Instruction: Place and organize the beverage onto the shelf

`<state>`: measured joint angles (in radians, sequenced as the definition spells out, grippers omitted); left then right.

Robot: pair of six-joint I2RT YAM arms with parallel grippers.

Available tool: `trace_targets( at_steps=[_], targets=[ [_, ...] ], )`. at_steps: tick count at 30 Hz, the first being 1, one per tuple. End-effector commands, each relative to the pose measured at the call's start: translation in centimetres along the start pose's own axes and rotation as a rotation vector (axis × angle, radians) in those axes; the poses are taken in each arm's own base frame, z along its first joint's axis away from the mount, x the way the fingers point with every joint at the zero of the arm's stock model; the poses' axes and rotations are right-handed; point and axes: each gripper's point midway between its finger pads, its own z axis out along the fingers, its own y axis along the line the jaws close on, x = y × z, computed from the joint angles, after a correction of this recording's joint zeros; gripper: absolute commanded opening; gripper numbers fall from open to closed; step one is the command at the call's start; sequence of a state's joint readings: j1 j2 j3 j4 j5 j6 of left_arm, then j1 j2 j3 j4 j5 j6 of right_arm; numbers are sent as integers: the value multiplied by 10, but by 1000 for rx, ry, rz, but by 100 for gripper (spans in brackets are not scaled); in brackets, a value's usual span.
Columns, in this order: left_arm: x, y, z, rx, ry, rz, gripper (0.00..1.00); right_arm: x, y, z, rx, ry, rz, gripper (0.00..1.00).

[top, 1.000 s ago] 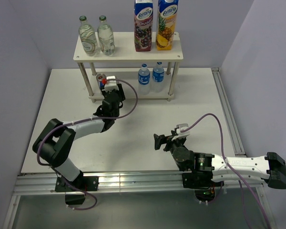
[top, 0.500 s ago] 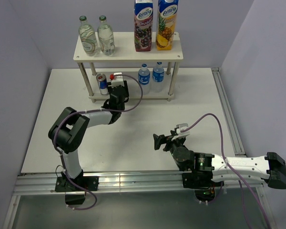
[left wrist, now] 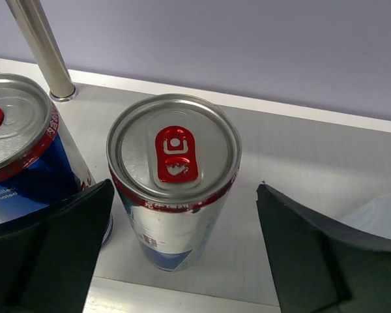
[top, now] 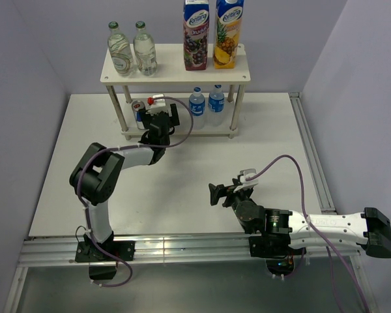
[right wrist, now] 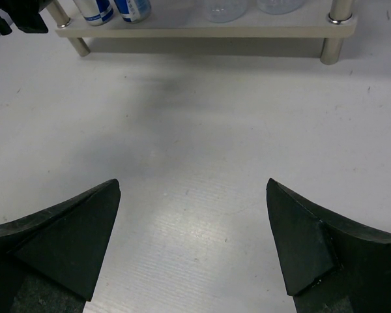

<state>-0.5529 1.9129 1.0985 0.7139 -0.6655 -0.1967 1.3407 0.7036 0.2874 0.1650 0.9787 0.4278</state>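
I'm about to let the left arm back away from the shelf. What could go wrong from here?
The open left gripper straddles the upright can. A crooked retreat could clip it and tip it over. One finger sits close beside the neighbouring can, which a sideways drift might nudge.

This is looking like a robotics lab cell: plain lilac partition walls [top: 26, 65] are enclosing a white desk [top: 260, 130], with the cabled left arm [top: 127, 156] and right arm [top: 313, 225] sitting bolted to an aluminium rail [top: 182, 251] along its near edge.

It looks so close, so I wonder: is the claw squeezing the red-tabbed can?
No: the left gripper is open, and one finger stands well clear of the can.
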Motion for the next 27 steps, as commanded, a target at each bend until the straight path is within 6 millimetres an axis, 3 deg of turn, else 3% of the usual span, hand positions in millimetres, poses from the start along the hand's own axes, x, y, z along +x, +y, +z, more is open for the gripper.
trace_targets(
  at_steps=[1, 5, 6, 9, 12, 13, 15, 16, 17, 18, 20, 21, 23, 24, 25, 27],
  targets=[
    [-45, -6, -2, 14, -86, -94, 99, -11, 2, 2, 9, -26, 27, 100],
    [-49, 1, -18, 23, -78, -118, 99, -11, 1, 2, 15, -28, 24, 100],
    [-60, 3, -25, 25, -88, -132, 99, -11, 1, 2, 15, -28, 26, 100],
    [-54, 7, -45, 15, -67, -133, 99, -12, 0, 1, 18, -32, 28, 100],
    [-58, 10, -75, -16, -41, -143, 99, -13, -1, 1, 20, -34, 34, 100],
    [-44, 7, -89, -13, 10, -128, 99, -13, -2, 1, 23, -36, 34, 100],
    [-37, 8, -107, -9, 55, -136, 99, -13, -4, 1, 32, -36, 32, 100],
    [-47, 1, -125, 21, 56, -191, 99, -14, -4, 1, 37, -39, 40, 100],
    [-27, 9, -139, 15, 113, -142, 99, -15, -6, 1, 45, -39, 35, 100],
    [-36, 6, -160, 37, 103, -162, 99, -15, -8, 1, 56, -42, 35, 100],
    [-14, 16, -188, 23, 182, -109, 99, -15, -9, 0, 61, -41, 44, 99],
    [-22, 25, -200, 1, 178, -111, 98, -16, -9, 0, 61, -42, 48, 99],
    [-31, 21, -225, 32, 198, -105, 98, -15, -7, 0, 52, -35, 52, 98],
    [-35, 35, -239, 29, 224, -44, 97, -15, -7, -1, 48, -33, 56, 98],
    [-59, 29, -250, 48, 203, -80, 97, -16, -6, -1, 43, -32, 62, 98],
    [-84, 45, -268, 51, 208, -60, 98, -16, -5, -1, 37, -32, 65, 98]
  ],
)
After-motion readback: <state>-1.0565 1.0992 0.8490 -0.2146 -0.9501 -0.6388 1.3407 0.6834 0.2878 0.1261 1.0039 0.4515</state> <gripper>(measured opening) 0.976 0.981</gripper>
